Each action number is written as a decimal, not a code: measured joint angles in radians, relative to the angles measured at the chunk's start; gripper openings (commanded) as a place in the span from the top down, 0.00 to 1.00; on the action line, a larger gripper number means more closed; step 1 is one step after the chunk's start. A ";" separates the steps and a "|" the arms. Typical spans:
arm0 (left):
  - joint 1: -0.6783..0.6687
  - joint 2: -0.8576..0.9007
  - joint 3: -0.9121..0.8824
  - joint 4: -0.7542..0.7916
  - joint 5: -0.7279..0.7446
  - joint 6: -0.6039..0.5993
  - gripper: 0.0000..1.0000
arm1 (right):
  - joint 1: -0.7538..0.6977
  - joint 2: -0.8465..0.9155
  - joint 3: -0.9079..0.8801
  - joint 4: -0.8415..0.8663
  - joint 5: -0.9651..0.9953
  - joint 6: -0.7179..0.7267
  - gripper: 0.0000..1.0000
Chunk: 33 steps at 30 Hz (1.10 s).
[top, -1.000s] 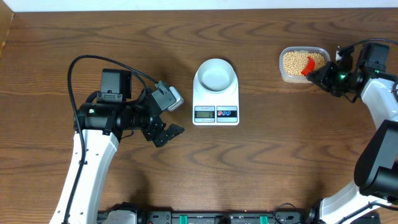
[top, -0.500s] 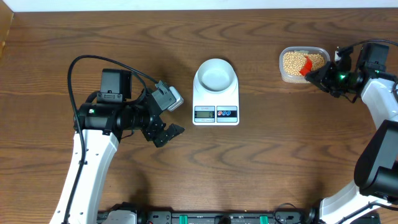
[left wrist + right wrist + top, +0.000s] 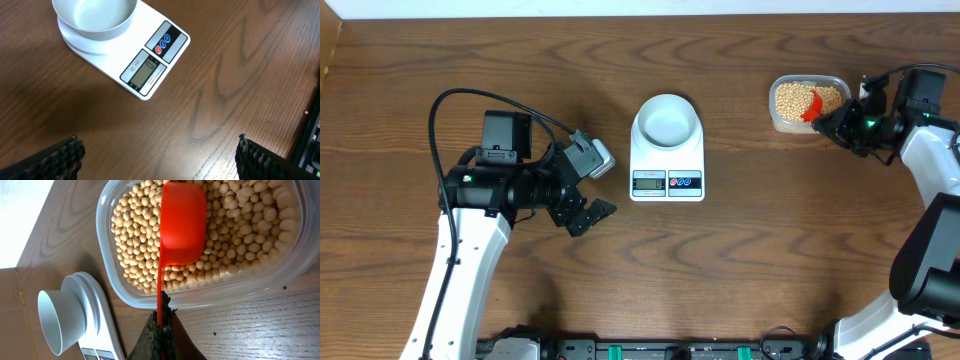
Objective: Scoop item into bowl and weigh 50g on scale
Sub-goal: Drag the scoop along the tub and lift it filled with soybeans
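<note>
The pale bowl [image 3: 667, 119] sits empty on the white scale [image 3: 667, 180] at the table's middle; both show in the left wrist view, bowl [image 3: 95, 17] and scale [image 3: 150, 65]. The tan beans [image 3: 792, 99] fill a clear tub [image 3: 779, 121] at the far right. My right gripper [image 3: 837, 118] is shut on the handle of a red scoop [image 3: 182, 225], whose bowl lies over the beans [image 3: 135, 235] in the tub [image 3: 125, 292]. My left gripper [image 3: 592, 212] is open and empty, left of the scale, fingertips [image 3: 67, 155] wide apart above bare wood.
The table's far edge meets a white wall along the top. Cables and fixtures [image 3: 650, 350] line the front edge. Bare brown wood lies between the scale and the tub.
</note>
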 measured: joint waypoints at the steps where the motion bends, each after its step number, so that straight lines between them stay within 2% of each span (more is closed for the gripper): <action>1: 0.000 0.000 0.000 0.000 0.000 0.000 0.01 | 0.000 0.000 0.000 0.000 0.000 0.000 0.99; 7: 0.000 0.000 0.000 0.000 0.000 0.000 0.01 | -0.016 0.007 0.000 0.002 -0.024 0.003 0.99; 21: 0.000 0.000 0.000 0.000 0.000 0.000 0.01 | -0.100 0.079 0.000 0.039 -0.216 0.020 0.99; 33: 0.000 0.000 0.000 0.000 0.000 0.000 0.02 | -0.130 0.085 0.000 0.061 -0.275 0.022 0.99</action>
